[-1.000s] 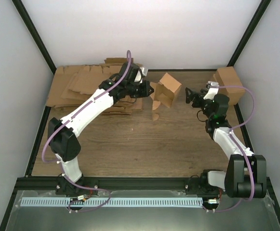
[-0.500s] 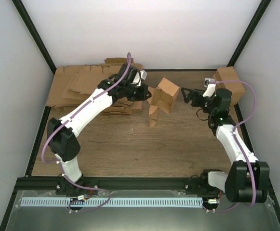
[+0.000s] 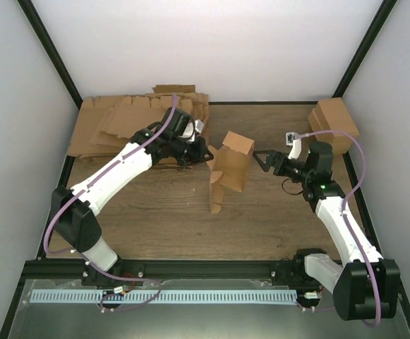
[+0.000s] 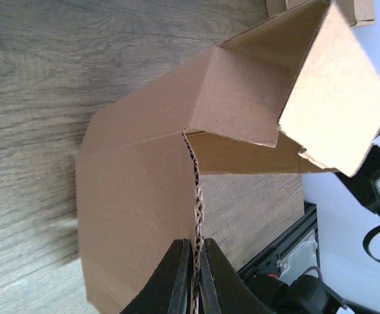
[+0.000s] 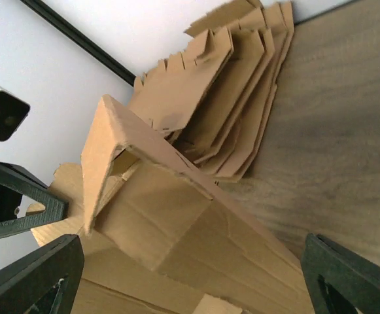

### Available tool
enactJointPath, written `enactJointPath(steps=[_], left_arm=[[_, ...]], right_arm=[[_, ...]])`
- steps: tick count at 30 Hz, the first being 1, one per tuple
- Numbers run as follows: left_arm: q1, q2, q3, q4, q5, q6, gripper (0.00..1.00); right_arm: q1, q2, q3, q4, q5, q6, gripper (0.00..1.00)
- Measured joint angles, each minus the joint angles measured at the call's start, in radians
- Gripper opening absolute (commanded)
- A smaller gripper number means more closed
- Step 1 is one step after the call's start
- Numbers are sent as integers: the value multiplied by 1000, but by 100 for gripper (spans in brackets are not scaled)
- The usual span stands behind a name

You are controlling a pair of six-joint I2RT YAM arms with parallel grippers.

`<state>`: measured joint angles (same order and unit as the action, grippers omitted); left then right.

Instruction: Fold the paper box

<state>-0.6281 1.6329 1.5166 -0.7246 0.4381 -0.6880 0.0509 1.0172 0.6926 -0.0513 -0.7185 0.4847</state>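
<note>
The paper box [image 3: 231, 164] is a half-formed brown carton held upright above the middle of the table, with a flap hanging down at its near left. My left gripper [image 3: 208, 152] is shut on a cardboard edge at the box's left side. In the left wrist view its black fingers [image 4: 176, 278] pinch the corrugated edge of the paper box [image 4: 235, 104]. My right gripper [image 3: 262, 161] stands open just right of the box, pointing at it. In the right wrist view the paper box [image 5: 170, 216] fills the space ahead of the wide-open right gripper [image 5: 188, 261].
A thick pile of flat cardboard sheets [image 3: 120, 123] lies at the back left and also shows as the pile of sheets [image 5: 242, 104] in the right wrist view. Another blocky brown carton [image 3: 334, 120] sits at the back right corner. Black frame rails border the table.
The left arm has drawn the box toward the near edge and slightly left. The right gripper has followed, moving left and nearer, close to the box's right side.
</note>
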Motion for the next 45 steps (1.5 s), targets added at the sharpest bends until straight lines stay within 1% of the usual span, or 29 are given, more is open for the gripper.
enactJointPath(steps=[2, 7, 9, 13, 23, 27, 33, 41, 45], left_arm=[[0, -11, -27, 15, 3, -17, 6], [0, -16, -99, 61, 15, -48, 6], [0, -16, -110, 71, 18, -51, 6], [0, -18, -126, 94, 17, -52, 8], [0, -47, -167, 111, 16, -51, 9], [0, -47, -167, 111, 17, -47, 11], [0, -47, -167, 112, 19, -43, 12], [-1, -47, -167, 114, 21, -37, 12], [-7, -47, -167, 114, 23, -33, 11]], right_arm=[[3, 5, -9, -20, -3, 9, 93], [4, 27, -10, -33, -14, 30, 88], [4, 41, -14, -29, -19, 32, 87], [4, 64, -43, -26, -21, 35, 83], [6, 119, -60, 22, -21, 71, 83], [14, 151, -50, 41, -20, 78, 82], [41, 222, -14, 73, -20, 85, 82], [68, 243, 6, 114, -21, 101, 83], [71, 278, 8, 124, -20, 100, 82]])
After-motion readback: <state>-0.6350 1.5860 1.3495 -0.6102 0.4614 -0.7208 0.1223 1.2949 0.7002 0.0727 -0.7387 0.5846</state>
